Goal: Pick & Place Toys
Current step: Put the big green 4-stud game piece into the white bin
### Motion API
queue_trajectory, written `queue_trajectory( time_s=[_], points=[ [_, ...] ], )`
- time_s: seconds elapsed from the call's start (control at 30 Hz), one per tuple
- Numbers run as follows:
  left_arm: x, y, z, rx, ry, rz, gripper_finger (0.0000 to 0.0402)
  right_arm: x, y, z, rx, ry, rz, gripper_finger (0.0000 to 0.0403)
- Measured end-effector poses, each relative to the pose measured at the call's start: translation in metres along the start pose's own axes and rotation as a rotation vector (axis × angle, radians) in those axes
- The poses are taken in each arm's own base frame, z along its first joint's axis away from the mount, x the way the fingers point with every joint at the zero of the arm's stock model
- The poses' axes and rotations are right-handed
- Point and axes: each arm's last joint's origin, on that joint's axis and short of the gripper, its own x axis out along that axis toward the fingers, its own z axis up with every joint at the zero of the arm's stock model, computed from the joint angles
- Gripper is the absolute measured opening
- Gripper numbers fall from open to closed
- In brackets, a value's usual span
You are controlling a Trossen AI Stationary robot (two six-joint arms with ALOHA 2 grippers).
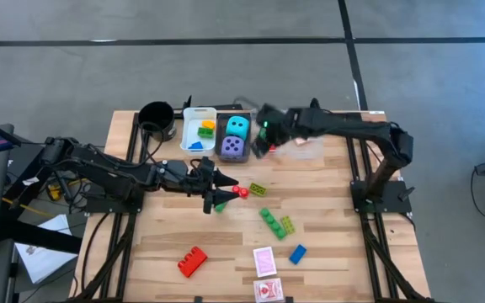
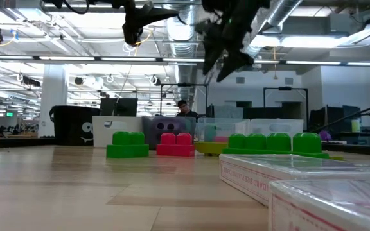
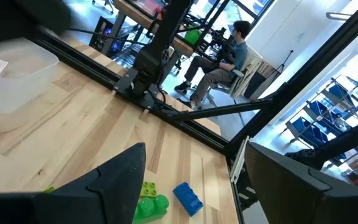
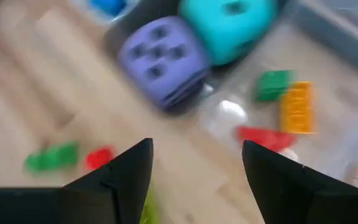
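My left gripper [image 1: 224,192] is open and empty above the table's middle, over a small red brick [image 1: 241,192] and a small green brick [image 1: 220,205]. My right gripper [image 1: 259,139] is open and empty, held high beside the bins; its wrist view [image 4: 197,143] looks down on them. A purple die [image 4: 163,59] and a cyan die [image 4: 229,22] lie in the middle bin [image 1: 222,135]. Green [image 4: 272,84], orange [image 4: 297,106] and red [image 4: 266,138] bricks lie in a clear bin. On the table lie green [image 1: 269,219], yellow-green [image 1: 258,189], blue [image 1: 297,253] and red [image 1: 192,262] bricks and two cards [image 1: 264,261].
A black round cup [image 1: 156,116] stands at the far left of the bin row. A white bin [image 1: 189,133] beside it holds yellow and blue bricks. Another clear bin [image 1: 306,149] sits under the right arm. A person sits in the room beyond the table [image 3: 229,50].
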Motion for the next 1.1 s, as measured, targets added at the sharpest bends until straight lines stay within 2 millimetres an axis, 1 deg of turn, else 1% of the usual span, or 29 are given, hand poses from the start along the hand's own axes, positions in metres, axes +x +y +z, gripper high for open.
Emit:
queue_trajectory(
  time_s=[0.13, 0.23, 0.3, 0.37, 0.47, 0.6, 0.7, 0.8, 0.87, 1.0, 1.1],
  points=[
    [0.0, -0.001, 0.0, 0.018, 0.02, -0.034, 0.0269, -0.014, 0.043, -0.03, -0.163, 0.02, 0.072, 0.0236],
    [0.0, -0.003, -0.003, 0.105, 0.071, -0.11, 0.0269, -0.022, 0.074, -0.057, -0.267, 0.052, 0.123, 0.0231],
    [0.0, -0.004, -0.006, 0.171, 0.101, -0.121, 0.0269, -0.029, 0.092, -0.075, -0.318, 0.065, 0.158, 0.0227],
    [0.0, -0.002, -0.01, 0.246, 0.126, -0.116, 0.0269, -0.036, 0.106, -0.092, -0.33, 0.082, 0.185, 0.0224],
    [0.003, 0.001, -0.016, 0.342, 0.166, -0.1, 0.0269, -0.046, 0.121, -0.114, -0.272, 0.089, 0.186, 0.0219],
    [0.01, 0.006, -0.023, 0.376, 0.2, -0.09, 0.0269, -0.057, 0.132, -0.142, -0.197, 0.109, 0.126, 0.0214],
    [0.016, 0.009, -0.03, 0.376, 0.228, -0.092, 0.0269, -0.06, 0.132, -0.163, -0.116, 0.145, 0.06, 0.0209],
    [0.02, 0.012, -0.035, 0.375, 0.238, -0.087, 0.0269, -0.058, 0.129, -0.181, 0.011, 0.202, -0.005, 0.0205],
    [0.021, 0.013, -0.037, 0.375, 0.25, -0.082, 0.0269, -0.057, 0.13, -0.189, 0.07, 0.229, -0.007, 0.0205],
    [0.021, 0.013, -0.037, 0.379, 0.252, -0.081, 0.0269, -0.052, 0.132, -0.204, 0.119, 0.266, 0.006, 0.0213],
    [0.022, 0.013, -0.037, 0.38, 0.248, -0.084, 0.0269, -0.04, 0.135, -0.212, 0.123, 0.303, -0.015, 0.0224]
  ],
)
